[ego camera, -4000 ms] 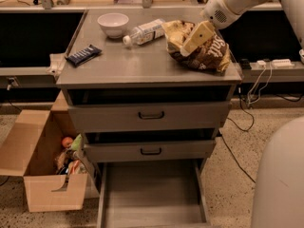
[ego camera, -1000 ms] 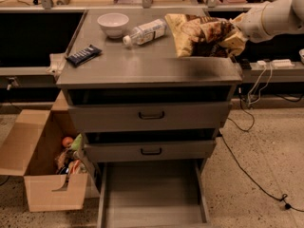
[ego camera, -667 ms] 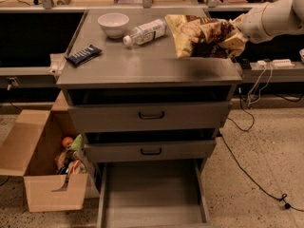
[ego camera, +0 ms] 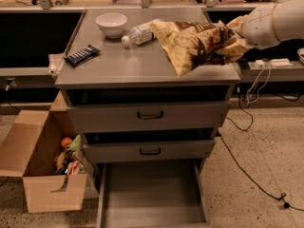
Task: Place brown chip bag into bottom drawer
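Floor, nearest me: speckled floor with a black cable (ego camera: 247,172) trailing on the right, apart from the cabinet front. I judge it harmless unless the base rolls that way.
Bottom drawer: the bottom drawer (ego camera: 152,196) is pulled well out below the cabinet front, its flat grey tray bare, so the target is ready.
Cardboard box: an open cardboard box (ego camera: 42,175) of odds and ends sits just beside the drawer's left side. A release too far left could land the bag in there instead.
Upper drawers: the middle drawer (ego camera: 149,150) and top drawer (ego camera: 149,115) both look a little way out. I expect the bag or the arm could snag on their fronts or handles on the way down.
Table: the grey table (ego camera: 118,68) carries a dark blue candy bar (ego camera: 82,55) at its left, well apart from the bag.
Brown chip bag: the brown chip bag (ego camera: 194,44) is over the table's right half, tilted, its tan-yellow end hanging toward the front edge. I cannot tell whether that end touches the table.
End effector: the end effector (ego camera: 229,44) is at the table's right edge, clamped on the bag's right end. Crinkled foil held by one end may slip or swing.
Water bottle: a water bottle (ego camera: 137,36) lies just left of the bag's upper-left corner, where a sweeping bag could roll it off.
Bowl: a white bowl (ego camera: 111,23) sits farther back, out of the likely path.
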### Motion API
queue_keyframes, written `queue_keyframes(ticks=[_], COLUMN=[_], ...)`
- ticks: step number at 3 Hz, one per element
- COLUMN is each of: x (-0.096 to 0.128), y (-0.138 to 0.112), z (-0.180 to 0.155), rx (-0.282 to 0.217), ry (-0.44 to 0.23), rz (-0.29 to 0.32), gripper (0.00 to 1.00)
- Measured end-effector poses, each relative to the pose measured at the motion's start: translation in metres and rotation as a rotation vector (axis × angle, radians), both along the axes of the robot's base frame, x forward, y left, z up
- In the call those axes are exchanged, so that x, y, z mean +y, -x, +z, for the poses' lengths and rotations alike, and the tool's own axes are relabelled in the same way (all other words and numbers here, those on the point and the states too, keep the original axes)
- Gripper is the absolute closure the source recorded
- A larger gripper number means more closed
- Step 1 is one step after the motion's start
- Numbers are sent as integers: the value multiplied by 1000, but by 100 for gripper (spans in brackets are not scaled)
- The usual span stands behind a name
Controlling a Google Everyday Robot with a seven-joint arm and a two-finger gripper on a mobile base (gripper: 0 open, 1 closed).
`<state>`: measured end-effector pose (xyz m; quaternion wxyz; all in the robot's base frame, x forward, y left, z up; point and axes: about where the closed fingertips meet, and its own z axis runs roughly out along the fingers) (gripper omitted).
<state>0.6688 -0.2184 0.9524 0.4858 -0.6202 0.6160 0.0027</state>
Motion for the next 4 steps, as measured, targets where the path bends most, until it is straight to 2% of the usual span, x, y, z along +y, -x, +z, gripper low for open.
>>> queue_keyframes(ticks=[1,2,3,4], x=[19,26,29,9], y=[61,109,106,110], z=[-3,-37,-37,-68], rx=[27,134,138,202], ry=[-6,-17,-8,9], rz=[104,120,122,30], gripper=[100,100,100,100])
